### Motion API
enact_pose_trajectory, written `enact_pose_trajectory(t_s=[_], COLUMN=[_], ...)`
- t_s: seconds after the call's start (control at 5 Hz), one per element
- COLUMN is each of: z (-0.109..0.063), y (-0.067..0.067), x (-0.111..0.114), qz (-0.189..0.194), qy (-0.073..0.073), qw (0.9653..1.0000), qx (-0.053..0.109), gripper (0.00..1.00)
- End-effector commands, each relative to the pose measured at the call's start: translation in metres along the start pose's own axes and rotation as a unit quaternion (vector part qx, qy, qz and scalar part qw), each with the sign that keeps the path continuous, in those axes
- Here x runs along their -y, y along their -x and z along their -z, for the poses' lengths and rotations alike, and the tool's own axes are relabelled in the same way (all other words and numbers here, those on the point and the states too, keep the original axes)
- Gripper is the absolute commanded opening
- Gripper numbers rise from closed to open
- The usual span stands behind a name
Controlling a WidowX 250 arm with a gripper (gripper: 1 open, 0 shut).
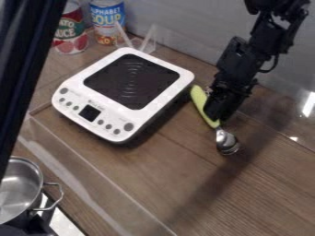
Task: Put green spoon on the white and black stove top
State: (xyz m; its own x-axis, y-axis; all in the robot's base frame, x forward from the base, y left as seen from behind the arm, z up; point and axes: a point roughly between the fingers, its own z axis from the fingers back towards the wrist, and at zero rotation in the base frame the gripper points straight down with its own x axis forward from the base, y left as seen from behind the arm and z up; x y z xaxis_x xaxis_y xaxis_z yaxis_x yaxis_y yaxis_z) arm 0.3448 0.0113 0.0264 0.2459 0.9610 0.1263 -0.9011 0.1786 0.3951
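The wooden counter (185, 198) carries the white and black stove top (123, 92) near its back left corner. A steel pot (18, 189) sits at the front left edge. The end effector (222, 104) is closed around the green spoon (204, 104) beside the stove's right side, the silver bowl resting on the counter.

The white and black stove top (120, 94) is seen set on the table (185, 194), left of centre, its button panel turned toward the near-left corner. Just to its right, the green spoon (211, 116) is laid on the wood, handle toward the back, bowl toward the front. The gripper (219, 103) is lowered over the handle. Behind the stove, a can (109, 20) is stood. At the near-left corner, a pot (20, 190) is placed.
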Motion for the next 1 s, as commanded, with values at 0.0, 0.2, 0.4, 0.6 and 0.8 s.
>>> enact_pose_trajectory(t_s=[0.0,0.2,0.4,0.6,0.8], z=[-0.016,-0.022,-0.031,-0.039,-0.049], y=[-0.014,-0.022,-0.023,-0.025,-0.027], x=[-0.010,-0.014,-0.017,-0.020,-0.023], qz=[0.027,0.062,0.066,0.070,0.074], qy=[0.015,0.018,0.019,0.020,0.022], qw=[0.9994,0.9976,0.9974,0.9972,0.9970], qx=[0.016,0.024,0.019,0.013,0.009], gripper=[0.00,0.00,0.00,0.00,0.00])
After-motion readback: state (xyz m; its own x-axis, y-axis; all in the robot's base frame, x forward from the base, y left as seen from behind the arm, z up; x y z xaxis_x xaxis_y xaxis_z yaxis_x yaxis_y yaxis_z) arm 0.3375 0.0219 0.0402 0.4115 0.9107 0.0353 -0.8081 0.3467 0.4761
